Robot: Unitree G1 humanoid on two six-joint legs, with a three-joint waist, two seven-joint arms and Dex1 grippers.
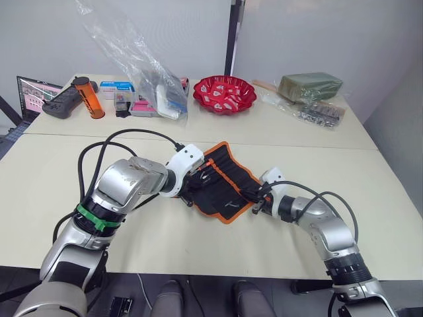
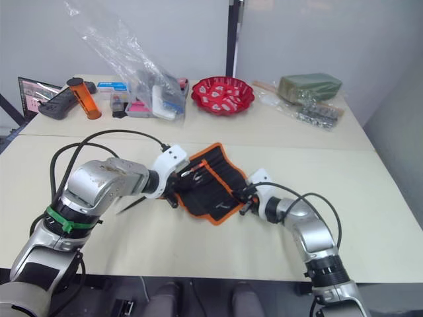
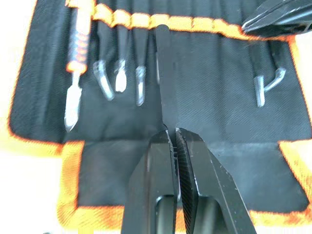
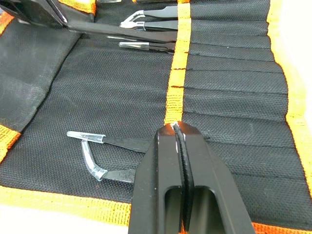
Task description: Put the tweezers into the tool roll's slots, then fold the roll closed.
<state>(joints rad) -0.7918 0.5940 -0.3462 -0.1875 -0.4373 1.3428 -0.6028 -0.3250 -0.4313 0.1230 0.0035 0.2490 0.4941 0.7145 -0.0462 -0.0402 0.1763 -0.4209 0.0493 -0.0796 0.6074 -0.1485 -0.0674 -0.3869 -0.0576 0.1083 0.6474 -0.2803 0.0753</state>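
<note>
The tool roll (image 1: 234, 175) lies open in the middle of the table, black with orange edging. My left gripper (image 3: 171, 130) is shut on a flat black tweezer (image 3: 165, 83) whose far end reaches the orange band over the slots (image 3: 204, 53). Several capped tweezers (image 3: 140, 83) sit in neighbouring slots. My right gripper (image 4: 176, 126) is shut, its tips resting on the orange band (image 4: 178, 73) at the roll's right side. Two more tweezers with clear tips (image 4: 95, 141) lie beside it. From the head, the left gripper (image 1: 200, 173) is over the roll's left half and the right gripper (image 1: 253, 196) at its right edge.
Along the table's far side stand a red bowl (image 1: 224, 94), a clear plastic bag (image 1: 149, 79) over small boxes, an orange cylinder (image 1: 89, 98), a black device (image 1: 63, 104) and a green wrapped pack (image 1: 309, 86). Cables loop from both arms near the roll.
</note>
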